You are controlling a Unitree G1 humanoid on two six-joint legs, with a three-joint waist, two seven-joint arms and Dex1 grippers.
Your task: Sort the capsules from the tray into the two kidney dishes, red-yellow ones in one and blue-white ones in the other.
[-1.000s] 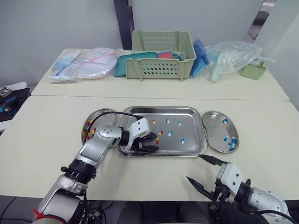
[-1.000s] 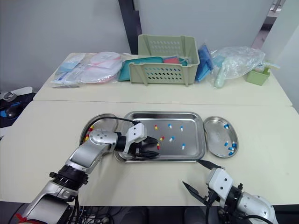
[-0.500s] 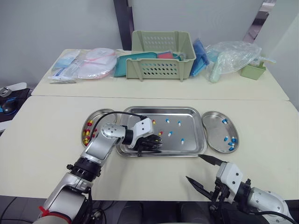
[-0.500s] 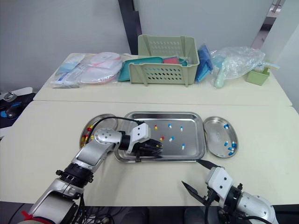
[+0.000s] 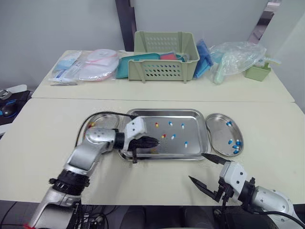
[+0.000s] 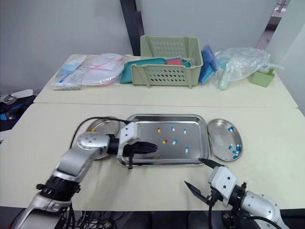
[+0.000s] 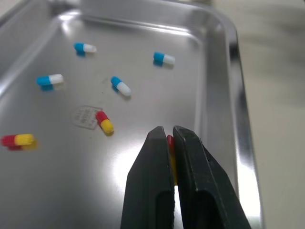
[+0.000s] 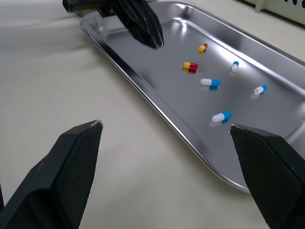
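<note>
Item: red-yellow capsule (image 7: 170, 143), in the left half of the tray (image 5: 198, 151), pinched by your left gripper (image 5: 153, 141), fingers clamped on it. Loose capsules (image 5: 173, 136) lie mid-tray, apart from the fingers. The tray sits between the left kidney dish (image 5: 100, 120) and the right kidney dish (image 5: 217, 125). Your right gripper (image 5: 197, 167): spread wide, empty, over bare table (image 5: 157, 181) in front of the tray.

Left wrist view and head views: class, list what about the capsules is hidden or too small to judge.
- The left kidney dish: in the head views the left arm covers much of it, so its capsules cannot be counted.
- The red-yellow capsule in the left gripper: in the left wrist view the fingers hide all but a sliver.
- The right kidney dish: its blue-white capsules are too small to count surely.
</note>
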